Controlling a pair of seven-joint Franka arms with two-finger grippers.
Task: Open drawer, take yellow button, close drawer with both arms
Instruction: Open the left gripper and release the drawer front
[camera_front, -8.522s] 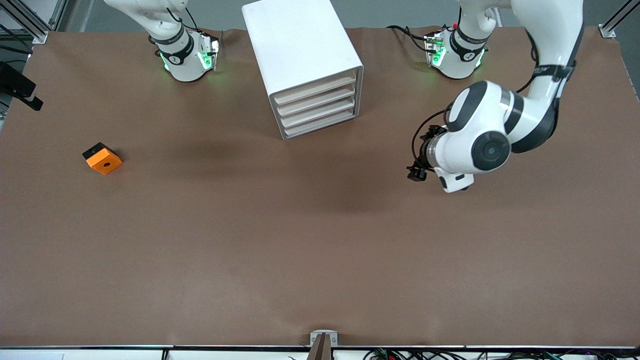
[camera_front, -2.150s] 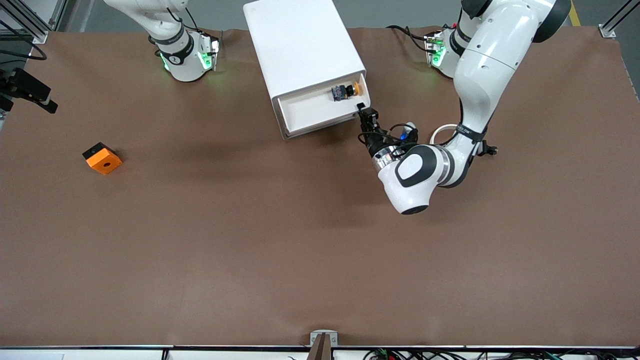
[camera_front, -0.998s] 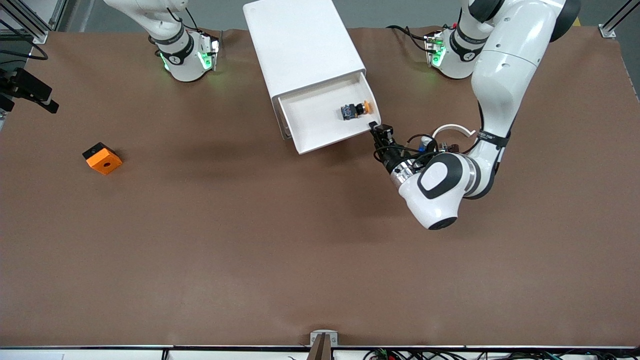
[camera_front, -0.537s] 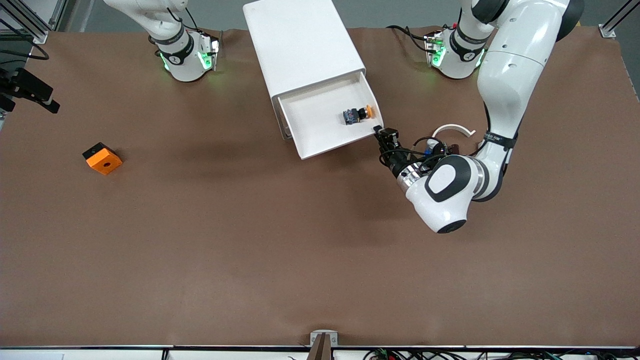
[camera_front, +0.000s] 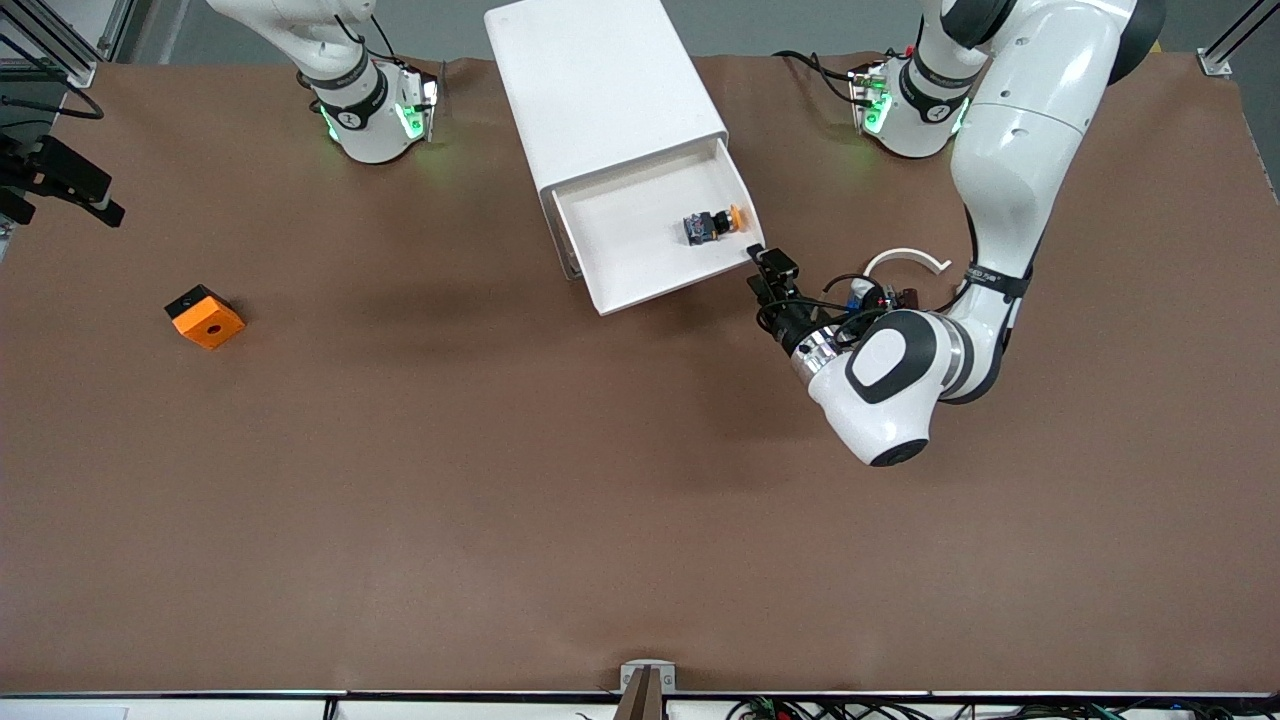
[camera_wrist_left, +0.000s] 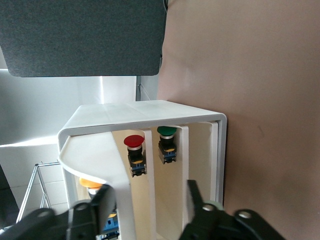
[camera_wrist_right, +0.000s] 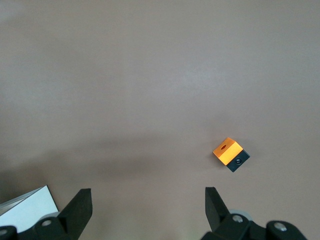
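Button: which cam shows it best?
Front view: the button lies fully exposed in the open drawer. Left wrist view catches only its orange cap and part of its blue body past the drawer's front. Right wrist view doesn't show it.

Left end effector (camera_front: 760, 262) open; right end effector (camera_wrist_right: 148, 200) open, waiting.

The table (camera_front: 400, 480) wears a matt brown covering, faintly grained like paper or felt. The cabinet (camera_front: 600, 90) and drawer (camera_front: 640, 250) look like smooth white plastic with a soft sheen. The arms (camera_front: 1010, 130) have glossy white shells. The orange cube (camera_front: 208, 322) looks like matt plastic.
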